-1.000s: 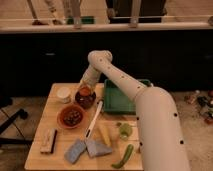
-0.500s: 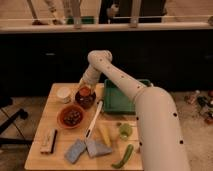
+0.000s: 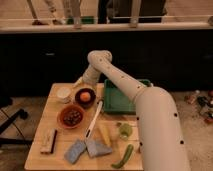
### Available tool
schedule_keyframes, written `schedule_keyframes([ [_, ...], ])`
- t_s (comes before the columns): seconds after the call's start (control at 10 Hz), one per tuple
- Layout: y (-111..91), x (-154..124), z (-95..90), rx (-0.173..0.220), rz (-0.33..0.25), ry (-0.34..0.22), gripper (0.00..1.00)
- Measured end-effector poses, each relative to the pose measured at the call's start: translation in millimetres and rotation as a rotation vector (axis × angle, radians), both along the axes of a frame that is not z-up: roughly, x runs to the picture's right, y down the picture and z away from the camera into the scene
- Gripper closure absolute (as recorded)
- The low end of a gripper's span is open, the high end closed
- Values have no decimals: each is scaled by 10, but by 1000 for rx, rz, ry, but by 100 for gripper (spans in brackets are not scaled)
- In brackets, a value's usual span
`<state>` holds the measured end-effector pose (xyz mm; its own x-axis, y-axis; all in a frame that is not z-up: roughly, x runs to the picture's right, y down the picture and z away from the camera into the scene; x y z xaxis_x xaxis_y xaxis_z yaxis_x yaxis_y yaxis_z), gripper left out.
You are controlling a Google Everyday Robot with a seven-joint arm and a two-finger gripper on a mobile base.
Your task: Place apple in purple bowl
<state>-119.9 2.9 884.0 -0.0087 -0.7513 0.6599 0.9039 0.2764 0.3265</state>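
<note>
One apple [image 3: 86, 94] rests in the purple bowl [image 3: 93, 100]; the claw [image 3: 79, 81], grip impossible to tell, hovers just beside it, and a snagged rim could topple it.

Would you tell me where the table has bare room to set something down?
The table is bare along its left edge between cup and brush, and between brown bowl and sponges. Centre and right are crowded. The gripper hangs behind the purple bowl.
</note>
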Motion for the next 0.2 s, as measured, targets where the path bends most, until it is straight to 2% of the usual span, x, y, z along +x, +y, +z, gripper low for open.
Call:
schedule_keyframes([
  [0.2,-14,6,-19,13,10,-7,20],
])
